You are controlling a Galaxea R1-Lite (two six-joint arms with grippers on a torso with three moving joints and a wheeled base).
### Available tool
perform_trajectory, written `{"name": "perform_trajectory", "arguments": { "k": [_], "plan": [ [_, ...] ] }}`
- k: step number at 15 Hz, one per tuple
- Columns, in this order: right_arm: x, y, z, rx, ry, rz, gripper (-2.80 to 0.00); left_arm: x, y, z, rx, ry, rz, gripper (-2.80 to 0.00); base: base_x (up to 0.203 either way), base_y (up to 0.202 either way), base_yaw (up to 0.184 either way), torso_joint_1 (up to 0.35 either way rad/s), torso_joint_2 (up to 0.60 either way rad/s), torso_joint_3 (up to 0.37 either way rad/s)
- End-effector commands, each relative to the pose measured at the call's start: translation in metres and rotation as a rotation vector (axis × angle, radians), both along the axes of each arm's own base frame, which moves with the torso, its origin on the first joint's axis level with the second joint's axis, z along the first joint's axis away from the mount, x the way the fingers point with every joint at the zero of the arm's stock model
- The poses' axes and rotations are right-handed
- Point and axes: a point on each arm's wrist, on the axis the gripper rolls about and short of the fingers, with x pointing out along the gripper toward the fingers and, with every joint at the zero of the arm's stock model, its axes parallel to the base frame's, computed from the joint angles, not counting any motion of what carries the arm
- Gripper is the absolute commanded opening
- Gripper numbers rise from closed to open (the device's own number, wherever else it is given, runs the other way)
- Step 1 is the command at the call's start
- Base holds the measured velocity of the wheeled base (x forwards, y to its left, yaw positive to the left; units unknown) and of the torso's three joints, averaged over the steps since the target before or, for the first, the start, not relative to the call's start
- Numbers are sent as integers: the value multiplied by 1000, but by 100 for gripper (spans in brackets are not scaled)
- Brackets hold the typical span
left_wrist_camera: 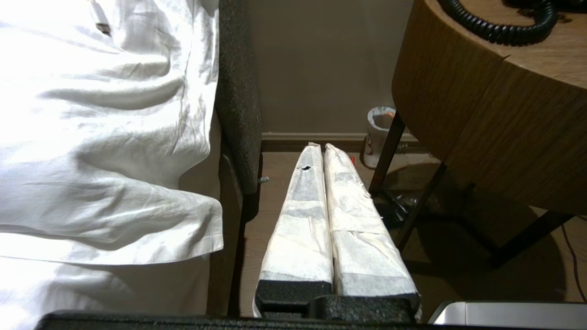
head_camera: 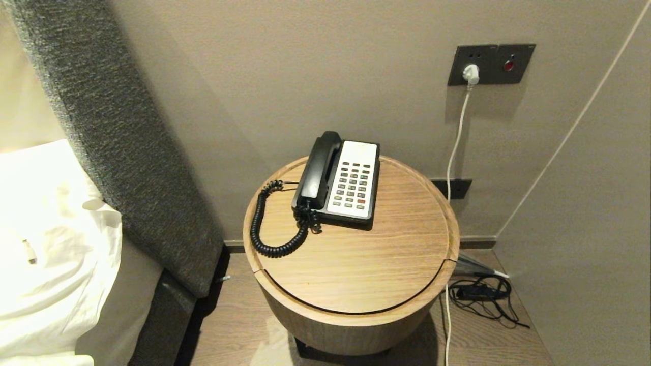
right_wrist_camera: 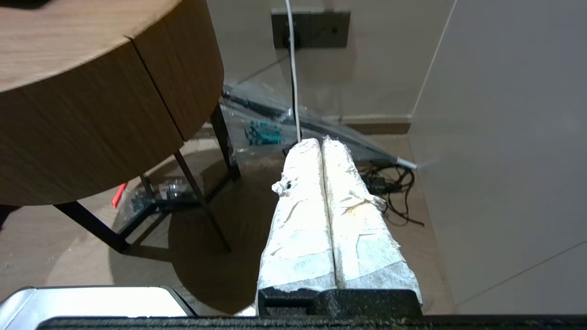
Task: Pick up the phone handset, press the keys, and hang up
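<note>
Head view looks down on round table [head_camera: 356, 254]; both wrist views sit low beside it.

Round wooden bedside table [head_camera: 356, 274] against a beige wall. On top, a black phone base [head_camera: 351, 185] with a white keypad panel; phone handset [head_camera: 318, 170] resting in the cradle along the base's left side, coiled cord [head_camera: 264, 223] looping left across the tabletop. White bedding [head_camera: 46, 244] at far left.
</note>
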Motion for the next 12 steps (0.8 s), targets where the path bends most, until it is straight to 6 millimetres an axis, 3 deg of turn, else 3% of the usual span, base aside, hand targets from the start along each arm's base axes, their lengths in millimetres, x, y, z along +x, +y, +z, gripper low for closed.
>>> {"name": "perform_trajectory", "arguments": {
  "k": [1, 12],
  "plan": [
    [0, 0, 0, -1, 2, 2, -280, 0, 0, 0, 0, 0, 0, -280, 0, 0, 0, 1, 2, 204],
    [0, 0, 0, -1, 2, 1, -280, 0, 0, 0, -3, 0, 1, -280, 0, 0, 0, 1, 3, 205]
  ]
}}
